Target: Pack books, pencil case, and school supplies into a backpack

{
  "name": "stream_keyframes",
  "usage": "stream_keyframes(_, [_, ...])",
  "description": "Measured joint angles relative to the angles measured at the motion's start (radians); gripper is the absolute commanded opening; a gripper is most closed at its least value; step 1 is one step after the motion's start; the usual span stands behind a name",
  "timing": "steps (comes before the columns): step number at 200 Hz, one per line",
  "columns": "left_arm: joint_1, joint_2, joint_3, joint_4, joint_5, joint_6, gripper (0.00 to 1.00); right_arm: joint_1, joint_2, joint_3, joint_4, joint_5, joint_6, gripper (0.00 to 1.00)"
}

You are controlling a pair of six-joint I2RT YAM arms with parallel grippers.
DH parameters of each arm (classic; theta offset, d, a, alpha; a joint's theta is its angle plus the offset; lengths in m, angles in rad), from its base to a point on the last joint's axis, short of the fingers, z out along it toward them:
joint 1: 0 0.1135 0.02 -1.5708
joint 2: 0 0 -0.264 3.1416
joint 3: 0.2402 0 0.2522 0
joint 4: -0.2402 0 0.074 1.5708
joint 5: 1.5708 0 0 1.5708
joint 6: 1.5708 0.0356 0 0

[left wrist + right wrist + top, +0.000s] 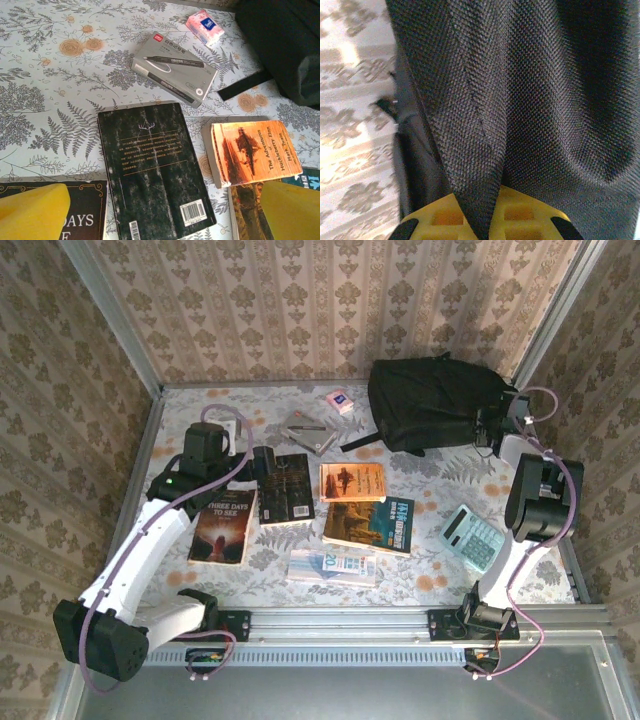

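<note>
Backpack [440, 405]: black and soft, lying at the far right of the table [440, 475], a fold of its fabric pinched between the closed fingers of the right gripper [480, 212].

Four books lie flat, left of the backpack and nearer. The dark book with the orange glow [222, 527] is leftmost, and the black book [287, 487] is just right of it, back cover up. The brown-and-teal book [372, 525] is near centre, with the smaller orange book [352, 482] at its far edge. The teal calculator [472, 537] sits near right, apart from the books. The grey marker box [308, 430] lies beyond the black book. The small pink-white packet [340, 402] lies farther still. The left gripper [162, 192] hangs over the black book, its yellow fingers [35, 210] spread wide and holding nothing.
</note>
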Motion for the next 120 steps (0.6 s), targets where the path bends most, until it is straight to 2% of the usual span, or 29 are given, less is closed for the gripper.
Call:
stream_keyframes(66, [0.000, -0.009, -0.007, 0.003, -0.003, 0.000, 1.00, 0.136, -0.108, 0.037, -0.025, 0.056, 0.127, 0.00])
stream_keyframes(120, [-0.002, -0.043, -0.007, 0.003, -0.027, 0.000, 1.00, 0.211, -0.160, 0.053, -0.033, 0.140, 0.162, 0.00])
